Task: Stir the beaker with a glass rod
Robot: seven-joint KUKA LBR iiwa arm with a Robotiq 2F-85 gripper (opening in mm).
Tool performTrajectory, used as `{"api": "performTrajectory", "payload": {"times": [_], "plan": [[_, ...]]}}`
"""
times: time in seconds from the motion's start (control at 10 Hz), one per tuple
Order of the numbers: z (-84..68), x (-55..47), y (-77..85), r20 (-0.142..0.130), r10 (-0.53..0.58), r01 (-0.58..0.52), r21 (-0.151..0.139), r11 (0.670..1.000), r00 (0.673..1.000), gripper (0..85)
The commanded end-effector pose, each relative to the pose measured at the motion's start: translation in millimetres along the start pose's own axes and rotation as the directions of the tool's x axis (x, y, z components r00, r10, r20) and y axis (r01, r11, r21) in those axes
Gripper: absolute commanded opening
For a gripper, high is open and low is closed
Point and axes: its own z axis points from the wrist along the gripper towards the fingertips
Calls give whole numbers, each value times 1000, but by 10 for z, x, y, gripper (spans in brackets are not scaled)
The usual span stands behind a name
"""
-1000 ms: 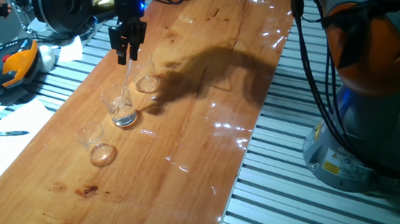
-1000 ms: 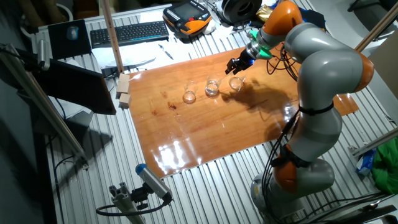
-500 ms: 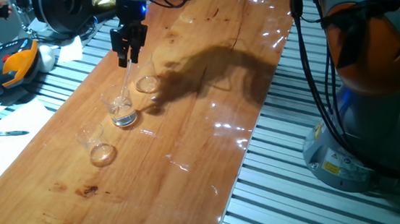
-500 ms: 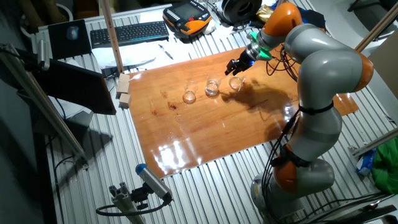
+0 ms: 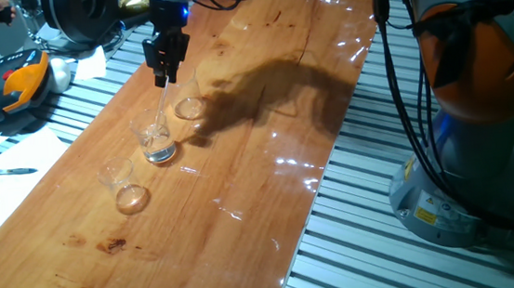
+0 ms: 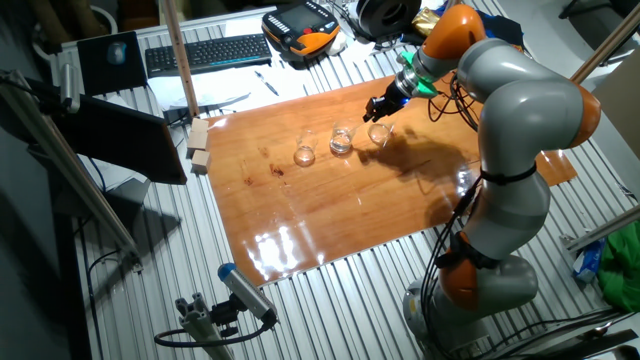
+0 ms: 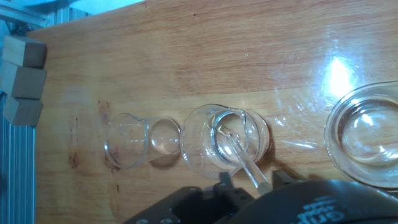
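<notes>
On the wooden table [image 5: 268,162], the beaker [image 5: 155,139] stands between two other glasses. My gripper [image 5: 166,75] above it is closing around the glass rod [image 5: 163,110], tip inside. I judge grasping underway; next, small gentle circles.

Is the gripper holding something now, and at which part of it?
Not yet. The gripper is closing around the glass rod at its upper end; the lower end reaches down into the beaker.
</notes>
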Motion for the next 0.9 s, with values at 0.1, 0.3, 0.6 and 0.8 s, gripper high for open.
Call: {"api": "performTrajectory", "payload": {"times": [0.1,0.3,0.6,0.8], "plan": [[2,-1,-8,3,3,-3,4,1000,1000,340],[27,-5,-31,3,5,-5,1,1000,1000,340],[57,1,-54,2,7,-7,-12,1000,1000,340],[55,1,-51,0,7,-7,-13,1000,1000,340]]}}
